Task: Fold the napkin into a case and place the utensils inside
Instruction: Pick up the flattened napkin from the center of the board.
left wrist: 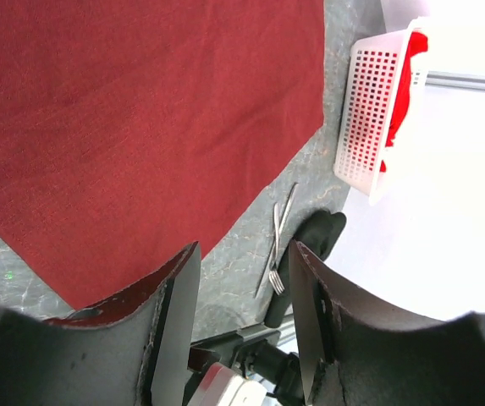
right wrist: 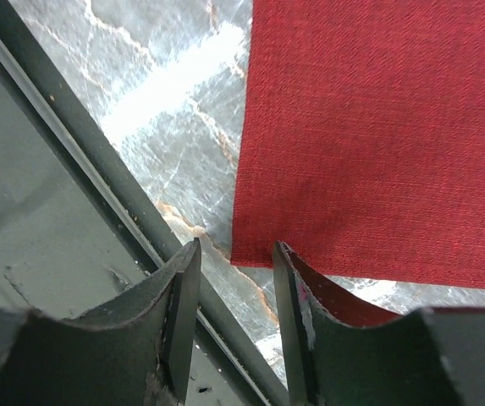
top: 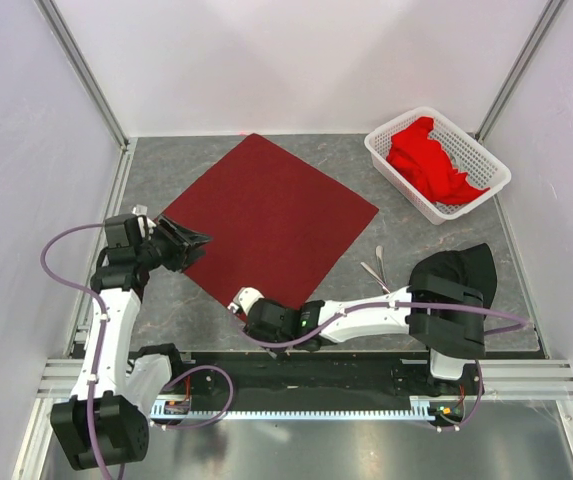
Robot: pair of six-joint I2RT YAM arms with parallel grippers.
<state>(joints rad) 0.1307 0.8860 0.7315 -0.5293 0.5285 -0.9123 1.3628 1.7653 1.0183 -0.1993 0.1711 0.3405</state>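
Currently the one container in view is a white lattice basket (top: 399, 182) at the far right of the tabletop (top: 176, 170). It holds a crumpled bright red cloth (top: 428, 160) that rises a little above its rim. The napkin (top: 271, 215) is outside the basket, well apart from it. It lies flat and unfolded in the middle of the tabletop, turned like a diamond with one corner pointing left and one pointing near. The utensils (top: 374, 268) lie together on the bare tabletop just off the napkin's near-right edge, between the cloth and the right arm. They touch neither the napkin nor the basket. The left hand (left wrist: 244, 258) is raised near the napkin's left corner with its jaws well apart and bare tabletop showing between them. The cloth's corner lies flat on the tabletop well below the fingers and touches neither of them. The right hand (right wrist: 235, 258) is low at the napkin's near corner, jaws parted more narrowly. The corner tip lies just at the mouth of the gap, and nothing is clamped between the fingers.
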